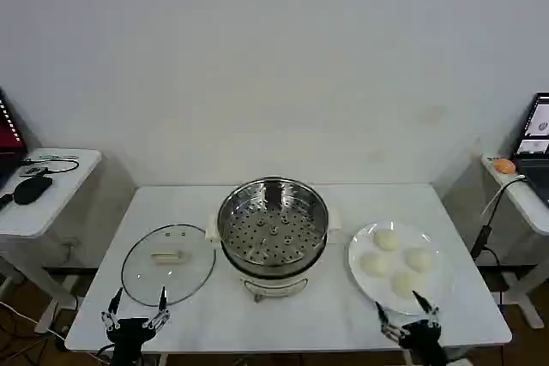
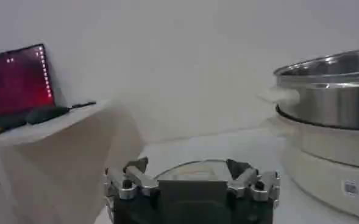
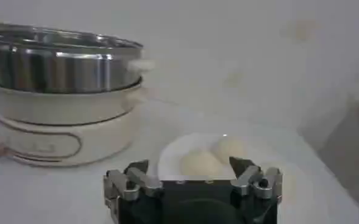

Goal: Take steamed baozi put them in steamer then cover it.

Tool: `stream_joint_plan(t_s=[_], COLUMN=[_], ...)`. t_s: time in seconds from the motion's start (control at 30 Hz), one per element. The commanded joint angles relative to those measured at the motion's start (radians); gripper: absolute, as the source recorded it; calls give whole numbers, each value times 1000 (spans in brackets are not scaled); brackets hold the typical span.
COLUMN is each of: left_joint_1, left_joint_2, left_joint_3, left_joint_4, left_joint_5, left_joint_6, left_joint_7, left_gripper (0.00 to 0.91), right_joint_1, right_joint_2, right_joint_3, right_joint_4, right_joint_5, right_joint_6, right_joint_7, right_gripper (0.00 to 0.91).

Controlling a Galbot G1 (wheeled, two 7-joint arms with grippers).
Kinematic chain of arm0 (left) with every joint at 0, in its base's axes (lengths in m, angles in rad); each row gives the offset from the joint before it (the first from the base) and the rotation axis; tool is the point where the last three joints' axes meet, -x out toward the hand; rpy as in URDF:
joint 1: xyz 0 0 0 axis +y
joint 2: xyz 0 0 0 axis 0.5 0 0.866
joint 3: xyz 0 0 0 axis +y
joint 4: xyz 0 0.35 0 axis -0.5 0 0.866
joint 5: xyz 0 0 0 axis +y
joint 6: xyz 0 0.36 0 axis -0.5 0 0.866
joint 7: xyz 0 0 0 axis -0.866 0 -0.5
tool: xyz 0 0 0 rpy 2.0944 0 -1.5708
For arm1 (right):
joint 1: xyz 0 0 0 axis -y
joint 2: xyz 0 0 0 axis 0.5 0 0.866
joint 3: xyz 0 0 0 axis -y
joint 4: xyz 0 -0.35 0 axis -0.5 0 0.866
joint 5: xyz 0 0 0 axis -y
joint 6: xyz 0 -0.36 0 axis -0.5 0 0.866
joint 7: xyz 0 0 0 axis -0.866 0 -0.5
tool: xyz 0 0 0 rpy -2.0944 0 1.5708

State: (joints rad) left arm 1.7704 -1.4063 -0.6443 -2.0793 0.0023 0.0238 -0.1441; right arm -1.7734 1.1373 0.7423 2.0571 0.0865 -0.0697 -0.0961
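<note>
The steel steamer (image 1: pixel 273 227) stands mid-table with its perforated tray bare; it also shows in the left wrist view (image 2: pixel 331 115) and the right wrist view (image 3: pixel 60 91). Several cream-white steamed baozi (image 1: pixel 395 260) lie on a white plate (image 1: pixel 429 291) to its right, two of them seen from the right wrist (image 3: pixel 200 163). The glass cover (image 1: pixel 168 263) lies flat on the table to the steamer's left (image 2: pixel 194 169). My left gripper (image 1: pixel 135 308) hovers open at the table's front edge just before the cover (image 2: pixel 188 165). My right gripper (image 1: pixel 410 315) is open at the plate's near rim (image 3: pixel 189 165).
A white side table (image 1: pixel 43 199) on the left carries a dark mouse and cables, with a red-lit screen (image 2: pixel 14 82) on it. Another side table (image 1: pixel 523 190) on the right holds a laptop and an orange object. A white wall runs behind the white table (image 1: pixel 326 306).
</note>
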Motion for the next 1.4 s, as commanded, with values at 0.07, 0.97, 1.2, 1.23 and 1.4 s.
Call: stream_joint_plan(t_s=[0.07, 0.97, 1.2, 1.23, 1.4], left_joint_1=[-8, -46, -51, -51, -50], left_joint_2=[-3, -36, -42, -42, -47], left_joint_3=[17, 27, 28, 27, 23], left_joint_4=[-8, 27, 27, 27, 30], left_joint_5=[72, 116, 135, 137, 141], left_joint_6=[95, 75, 70, 70, 67], left_joint_7=[-21, -6, -4, -3, -3], left_gripper=[907, 907, 907, 907, 907], right_joint_1=[123, 1421, 1535, 1550, 1583], right_joint_2=[-233, -735, -646, -617, -519], right_joint_3=[150, -992, -1153, -1170, -1233], right_joint_4=[-40, -660, -772, -795, -882], right_joint_5=[-313, -486, -347, -339, -336], right_joint_6=[-114, 266, 213, 203, 164], right_joint_7=[-102, -954, -950, -948, -927], right_gripper=[907, 907, 907, 907, 907])
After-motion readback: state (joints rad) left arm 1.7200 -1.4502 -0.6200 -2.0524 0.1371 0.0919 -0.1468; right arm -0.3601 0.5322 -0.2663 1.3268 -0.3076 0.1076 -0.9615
